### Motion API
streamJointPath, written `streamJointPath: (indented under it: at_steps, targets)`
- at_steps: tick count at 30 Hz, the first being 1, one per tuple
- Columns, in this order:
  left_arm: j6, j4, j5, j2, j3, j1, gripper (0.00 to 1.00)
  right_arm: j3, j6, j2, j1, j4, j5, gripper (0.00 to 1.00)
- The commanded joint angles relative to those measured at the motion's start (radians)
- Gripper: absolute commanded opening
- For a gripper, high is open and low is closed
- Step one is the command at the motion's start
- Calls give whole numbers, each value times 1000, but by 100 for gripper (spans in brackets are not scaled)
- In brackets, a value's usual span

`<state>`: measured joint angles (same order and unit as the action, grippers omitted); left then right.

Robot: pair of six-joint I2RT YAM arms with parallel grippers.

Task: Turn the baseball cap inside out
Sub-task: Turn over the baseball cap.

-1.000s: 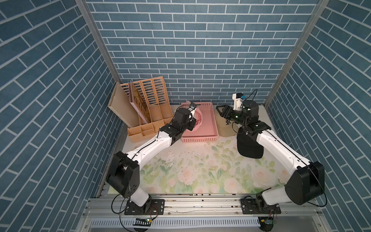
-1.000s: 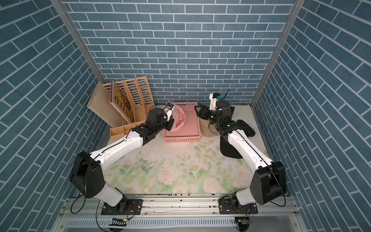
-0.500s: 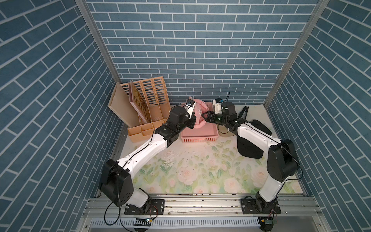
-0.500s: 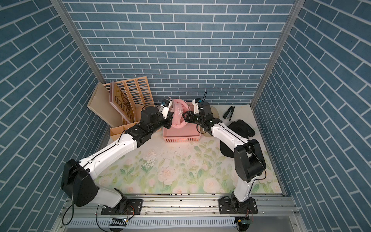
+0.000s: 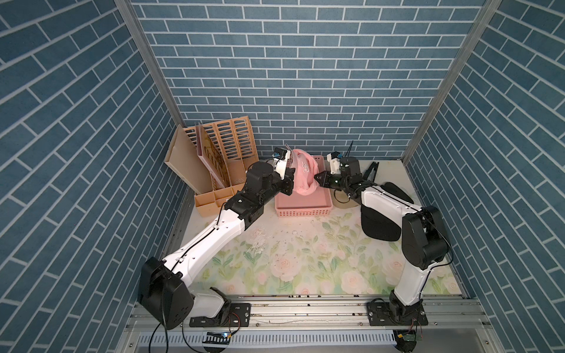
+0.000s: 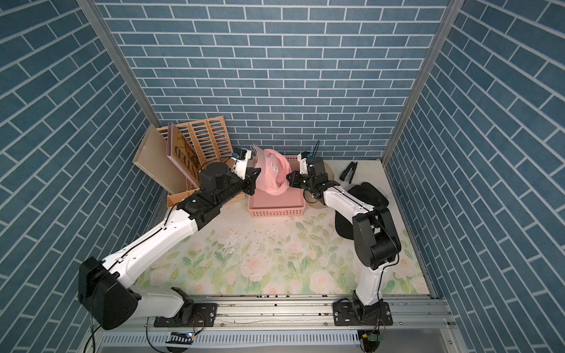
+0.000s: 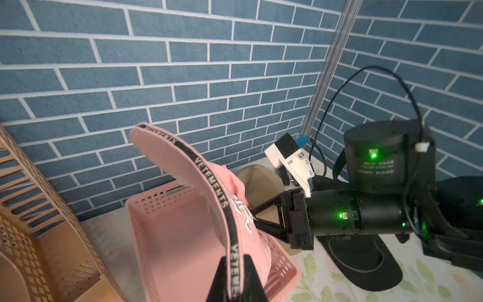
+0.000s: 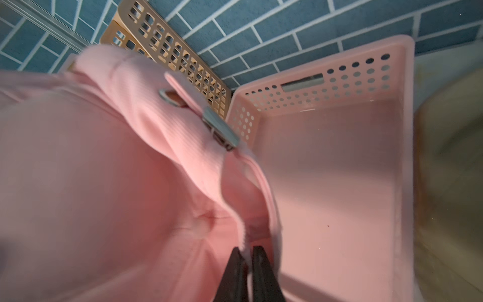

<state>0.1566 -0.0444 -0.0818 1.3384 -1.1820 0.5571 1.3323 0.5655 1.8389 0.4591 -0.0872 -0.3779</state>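
The pink baseball cap (image 5: 303,172) (image 6: 272,177) hangs in the air over the pink basket (image 5: 302,209), stretched between my two grippers. My left gripper (image 7: 235,261) (image 5: 289,181) is shut on the edge of the brim, right on its black lettered band (image 7: 209,180). From the opposite side my right gripper (image 8: 247,252) (image 5: 318,178) (image 6: 289,178) is shut on a thin fold of the cap's back rim, below the metal strap buckle (image 8: 222,132). The crown (image 8: 91,170) sags toward the right wrist camera, with its top button showing. The brim stands upright.
A tan slotted file organizer (image 5: 220,159) leans at the back left. A beige cap (image 7: 258,180) lies beside the basket's right side, and black caps (image 5: 379,227) lie under the right arm. A small black tool (image 5: 371,171) is by the back wall. Flowered mat (image 5: 290,259) in front.
My right arm moved down and a little left to the cap and its jaws closed on the cap's rim. My left gripper raised the cap out of the basket.
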Motion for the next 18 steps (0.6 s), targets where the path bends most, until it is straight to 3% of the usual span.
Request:
streamJointPath:
  at_steps: [1,5,10,14,18]
  targets:
    - [128,-140,-43,-53,13,-43,0,-28,-41,18,-3,-38,-57,17]
    - [218,-206,-142,-71,20,-76,0,-43,-40,44,-5,-57,-98,21]
    - [255,-202,-149,-58,9,-82,0,-70,-25,29,1,-117,-148,29]
    - [327,-132,-33,-27,-22,-86,0,-67,-64,-44,9,-79,-132,51]
    - [418,-146,24,-16,-18,-99,0,-75,-133,-149,10,16,-34,60]
